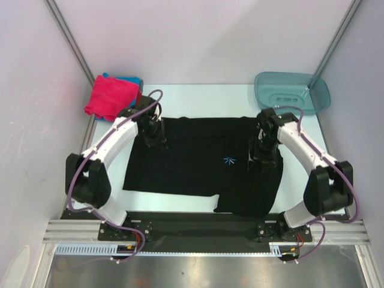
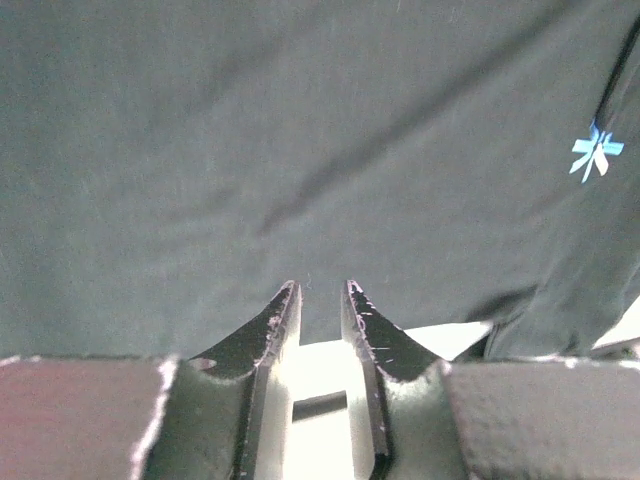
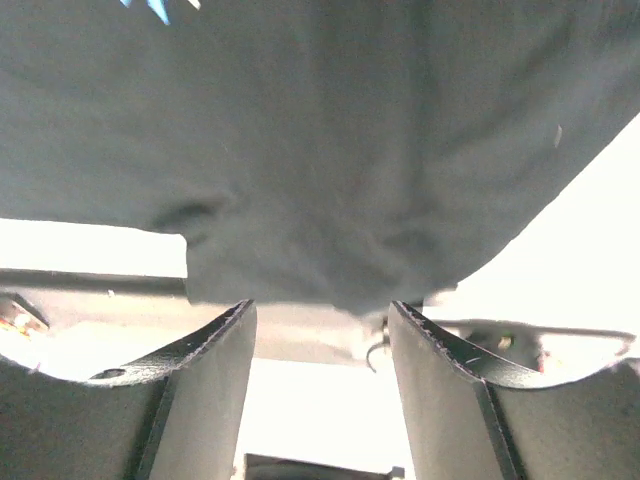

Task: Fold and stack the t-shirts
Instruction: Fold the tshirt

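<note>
Black t-shirt (image 1: 192, 159), top view: spread flat mid-frame, long axis left to right, lower-right part reaching toward the bottom edge, starburst print (image 1: 228, 160) right of centre. Left gripper (image 1: 155, 137) over its upper-left corner, right gripper (image 1: 264, 153) over its right side. Folded pink t-shirt (image 1: 111, 96) atop blue t-shirt (image 1: 132, 81), upper left. Left wrist: fingers (image 2: 275, 320) slightly parted, gripping nothing, cloth just beyond. Right wrist: jaws wide apart, cloth edge at the tips, unclamped.
</note>
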`<state>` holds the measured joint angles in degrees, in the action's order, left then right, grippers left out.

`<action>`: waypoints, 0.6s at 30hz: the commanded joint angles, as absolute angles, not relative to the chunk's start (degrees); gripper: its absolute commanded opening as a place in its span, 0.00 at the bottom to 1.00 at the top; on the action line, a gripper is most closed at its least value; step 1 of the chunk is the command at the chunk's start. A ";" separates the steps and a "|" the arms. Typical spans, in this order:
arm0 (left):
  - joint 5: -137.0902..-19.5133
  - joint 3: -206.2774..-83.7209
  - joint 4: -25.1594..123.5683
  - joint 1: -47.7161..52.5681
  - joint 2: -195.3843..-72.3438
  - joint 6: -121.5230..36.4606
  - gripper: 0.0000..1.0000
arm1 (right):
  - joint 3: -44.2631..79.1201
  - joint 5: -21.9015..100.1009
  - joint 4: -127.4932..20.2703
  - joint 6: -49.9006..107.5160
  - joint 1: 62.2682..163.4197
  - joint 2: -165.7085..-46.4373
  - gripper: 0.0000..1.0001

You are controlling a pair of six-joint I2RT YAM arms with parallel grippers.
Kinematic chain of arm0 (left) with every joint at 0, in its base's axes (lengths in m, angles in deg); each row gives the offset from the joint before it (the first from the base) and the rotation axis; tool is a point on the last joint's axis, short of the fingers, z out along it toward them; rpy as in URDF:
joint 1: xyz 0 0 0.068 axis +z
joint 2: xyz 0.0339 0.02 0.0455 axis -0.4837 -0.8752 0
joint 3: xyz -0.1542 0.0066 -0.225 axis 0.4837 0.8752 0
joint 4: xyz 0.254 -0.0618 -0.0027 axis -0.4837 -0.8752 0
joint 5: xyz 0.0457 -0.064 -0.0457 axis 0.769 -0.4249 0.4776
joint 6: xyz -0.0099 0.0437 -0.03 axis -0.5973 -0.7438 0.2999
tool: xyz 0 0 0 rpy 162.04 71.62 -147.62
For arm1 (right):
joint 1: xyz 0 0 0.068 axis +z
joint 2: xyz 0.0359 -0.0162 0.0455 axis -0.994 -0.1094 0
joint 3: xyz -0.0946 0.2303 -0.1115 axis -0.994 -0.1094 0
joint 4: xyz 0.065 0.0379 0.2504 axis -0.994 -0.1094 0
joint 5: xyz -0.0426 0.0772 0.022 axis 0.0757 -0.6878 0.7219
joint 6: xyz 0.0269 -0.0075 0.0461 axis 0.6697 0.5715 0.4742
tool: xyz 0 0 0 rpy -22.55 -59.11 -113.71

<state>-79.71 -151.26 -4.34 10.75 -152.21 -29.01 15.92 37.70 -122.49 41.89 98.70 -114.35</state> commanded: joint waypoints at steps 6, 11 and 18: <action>-76.82 -143.41 -8.79 9.94 -143.72 -23.79 0.33 | 0.87 33.82 -125.78 50.90 94.79 -100.25 0.62; -71.80 -144.20 -13.90 10.38 -143.36 -21.86 0.35 | -1.60 34.52 -129.92 53.98 94.26 -94.96 0.61; -74.78 -142.70 -11.88 10.56 -144.68 -23.52 0.36 | -11.00 38.74 -124.48 60.30 97.95 -79.68 0.64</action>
<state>-73.90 -142.87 -12.19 10.31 -145.63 -23.57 -9.32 36.48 -126.34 55.49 95.84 -84.54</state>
